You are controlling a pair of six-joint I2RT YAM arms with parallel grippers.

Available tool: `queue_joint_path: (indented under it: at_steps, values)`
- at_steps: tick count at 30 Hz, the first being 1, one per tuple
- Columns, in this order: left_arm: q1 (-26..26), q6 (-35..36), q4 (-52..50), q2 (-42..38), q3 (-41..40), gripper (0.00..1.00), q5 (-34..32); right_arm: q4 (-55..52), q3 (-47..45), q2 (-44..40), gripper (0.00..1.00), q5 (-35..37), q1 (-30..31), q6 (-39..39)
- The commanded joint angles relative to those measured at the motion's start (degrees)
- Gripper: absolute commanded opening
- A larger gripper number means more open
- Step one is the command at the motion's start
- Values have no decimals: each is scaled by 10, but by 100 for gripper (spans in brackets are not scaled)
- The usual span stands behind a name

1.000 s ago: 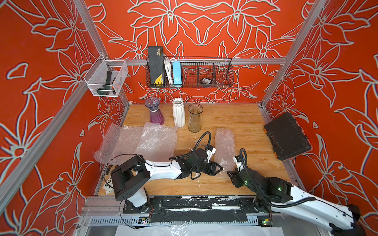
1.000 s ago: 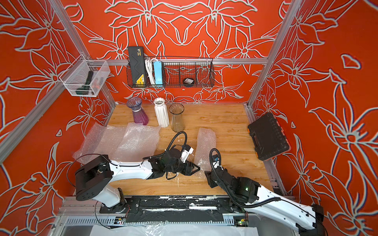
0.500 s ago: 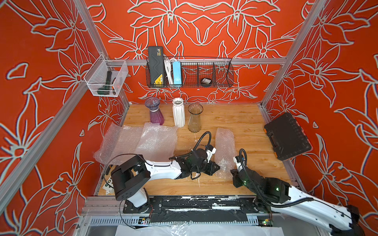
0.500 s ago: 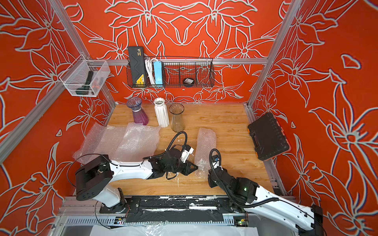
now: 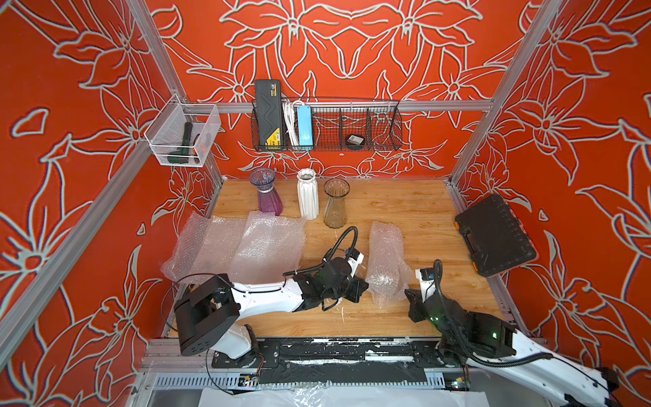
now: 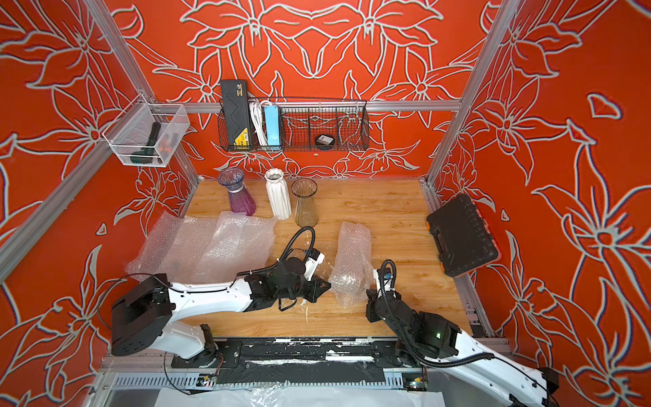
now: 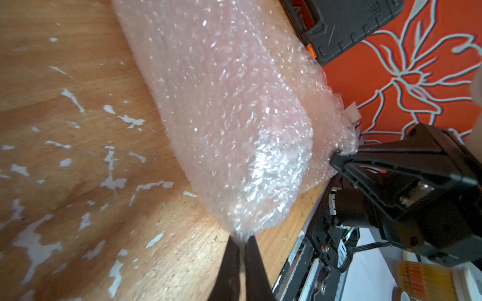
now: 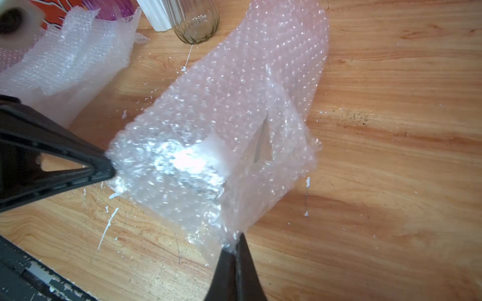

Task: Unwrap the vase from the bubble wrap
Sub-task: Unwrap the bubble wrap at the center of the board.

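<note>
In both top views the long bundle of whitish-translucent bubble wrap (image 5: 385,257) lies on the wooden bench (image 5: 405,204). Its long axis runs from the near edge toward the back wall. Its near end sits between the left gripper (image 5: 362,287) and the right gripper (image 5: 410,297), both equally close. Left wrist view: the left gripper (image 7: 241,241) is clenched on a fold at that end. Right wrist view: the right gripper (image 8: 234,243) pinches the opposite corner (no vase can be made out inside), so the coming pull likely goes sideways, apart.
</note>
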Motion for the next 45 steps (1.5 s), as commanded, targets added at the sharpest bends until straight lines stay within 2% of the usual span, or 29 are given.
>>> queue_joint_path:
  at_steps: [1,3,7,8,10,11,13,19,22,24,28,30,33,37,41,45]
  values:
    - [-2,23,-29,-44,-16,0,-42,-18,2,-2,0,32,-1,24]
    - [-1,22,-33,-66,-32,0,-41,-26,3,-11,1,29,-1,29]
    - [-2,23,-36,-104,-64,0,-20,-38,10,-19,33,8,-1,36]
    - [-2,24,-40,-113,-69,0,-15,-36,16,-15,45,3,0,32]
    - [-1,26,-46,-131,-79,0,-5,-30,35,1,61,-5,0,18]
    - [-2,26,-50,-141,-83,0,-3,-29,49,17,67,-6,-1,8]
    - [-2,26,-64,-162,-87,0,3,-25,78,48,72,-5,0,-13]
    - [-1,30,-99,-228,-105,2,31,3,153,136,78,14,-6,-91]
    - [-2,27,-108,-237,-101,31,44,12,190,212,80,-8,-36,-138]
    - [-2,24,-109,-243,-94,46,44,33,201,244,80,-34,-62,-160]
    - [-1,33,-140,-236,-58,72,28,83,200,272,80,-127,-151,-195]
    - [4,44,-149,-218,-33,81,21,94,199,282,80,-158,-186,-206]
    - [27,57,-148,-170,11,81,44,112,189,290,81,-201,-237,-213]
    - [69,64,-122,-84,60,85,83,149,175,319,81,-292,-318,-225]
    - [79,92,-137,3,132,89,76,171,173,369,80,-310,-351,-247]
    - [82,99,-138,74,185,93,68,196,163,399,75,-322,-374,-260]
